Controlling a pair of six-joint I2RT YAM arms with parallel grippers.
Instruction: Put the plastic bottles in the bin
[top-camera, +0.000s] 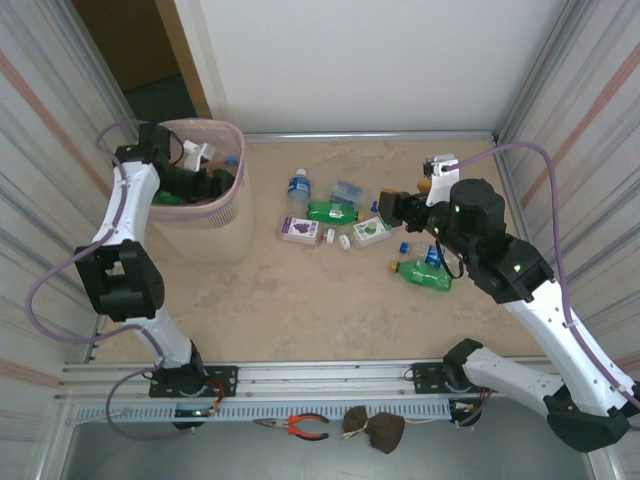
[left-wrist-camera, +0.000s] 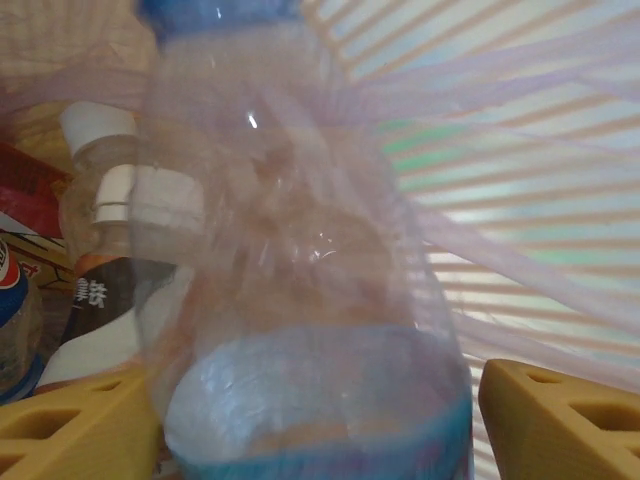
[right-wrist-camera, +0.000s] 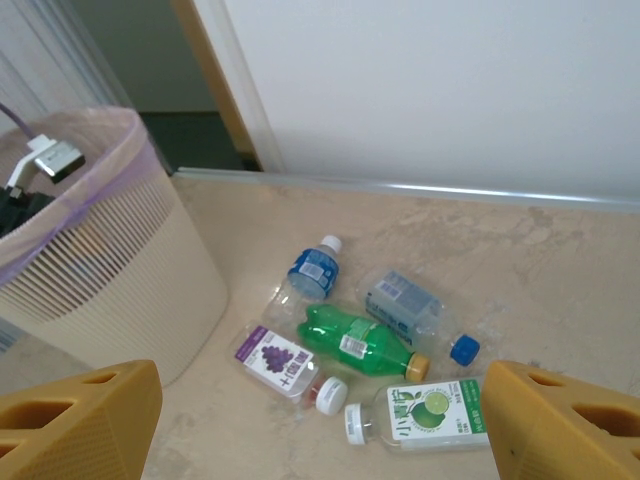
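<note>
Bottle clear, crumpled, bin ribbed, translucent

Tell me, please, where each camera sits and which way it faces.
Top external: above and behind the arms, looking down on the table; both arms and their bases show.
Left wrist: at the bin, facing a clear bottle up close; its fingers flank the bottle.
Right wrist: over the table, looking forward and down at loose bottles; its fingers fill the bottom corners.
Shared: top and right wrist both show the bin and the green bottle.
</note>
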